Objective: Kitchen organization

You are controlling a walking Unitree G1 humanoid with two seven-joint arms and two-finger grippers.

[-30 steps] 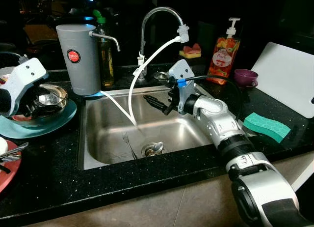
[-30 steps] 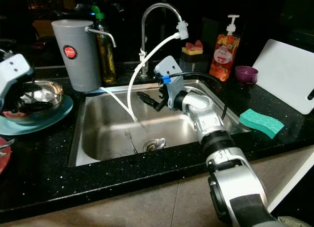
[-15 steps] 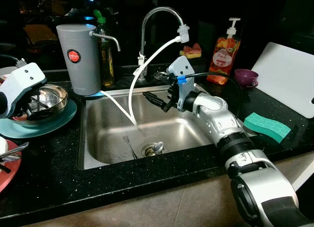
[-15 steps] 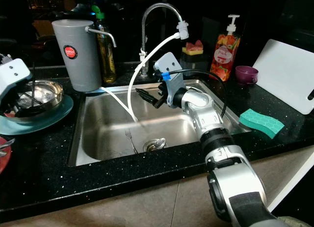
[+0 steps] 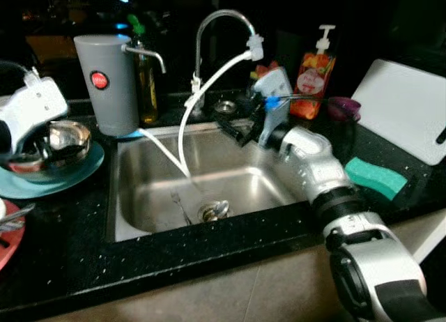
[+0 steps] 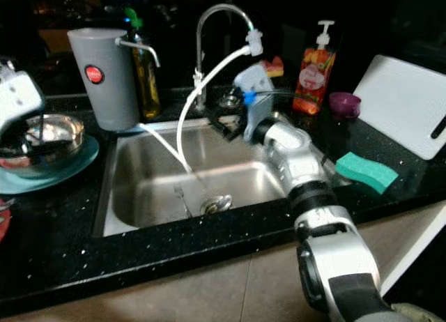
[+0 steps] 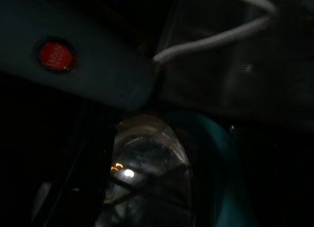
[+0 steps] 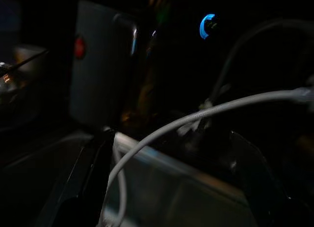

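A steel sink (image 5: 259,175) sits in a black counter, with a fork (image 5: 178,205) on its floor and a spoon (image 5: 217,210) at the drain. My right gripper (image 5: 237,131) hangs open over the sink's back edge, just below the faucet (image 5: 209,21) and its white hose (image 5: 202,85), with nothing between its fingers. At the left, my left gripper (image 5: 43,142) is down over a steel bowl (image 5: 71,136) that rests on a teal plate (image 5: 78,173). In the dim left wrist view the bowl (image 7: 147,178) lies close in front.
A grey water dispenser (image 5: 108,85) and an oil bottle (image 5: 145,78) stand behind the sink's left corner. To the right are a soap bottle (image 5: 307,81), a purple cup (image 5: 341,109), a green sponge (image 5: 373,177) and a white cutting board (image 5: 408,106). A red plate (image 5: 8,233) lies front left.
My right gripper has lifted out of the sink and moved back toward the faucet. The left gripper stays over the bowl. The whole picture has shifted slightly and is blurred.
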